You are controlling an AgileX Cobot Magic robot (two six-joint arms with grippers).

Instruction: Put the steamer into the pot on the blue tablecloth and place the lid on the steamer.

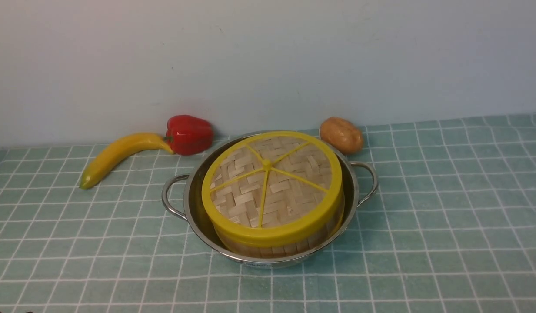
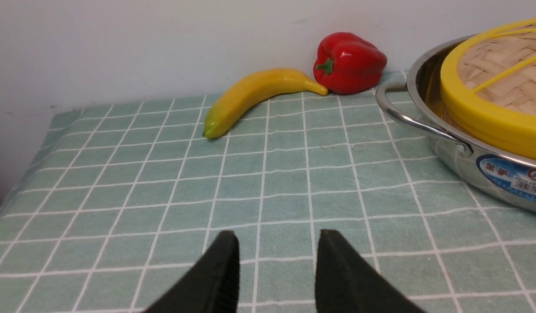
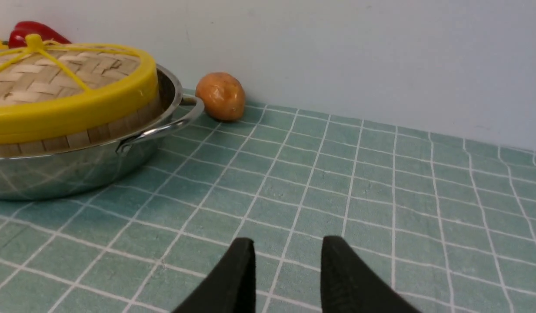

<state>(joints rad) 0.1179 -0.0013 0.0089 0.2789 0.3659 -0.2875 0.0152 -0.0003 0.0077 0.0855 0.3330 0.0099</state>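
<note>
The steamer (image 1: 276,245) sits inside the pot (image 1: 194,204) on the blue tablecloth (image 1: 446,208), with the lid (image 1: 272,187) resting flat on top of it. A banana (image 1: 120,154), a red pepper (image 1: 188,134) and a potato (image 1: 341,134) lie behind the pot by the wall. The left gripper (image 2: 276,269) and the right gripper (image 3: 287,274) each hover over bare cloth beside the pot, jaws slightly apart and holding nothing.

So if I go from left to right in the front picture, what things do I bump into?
Banana → red pepper → pot, with the steamer and its lid inside → potato, all on the blue tablecloth.
</note>
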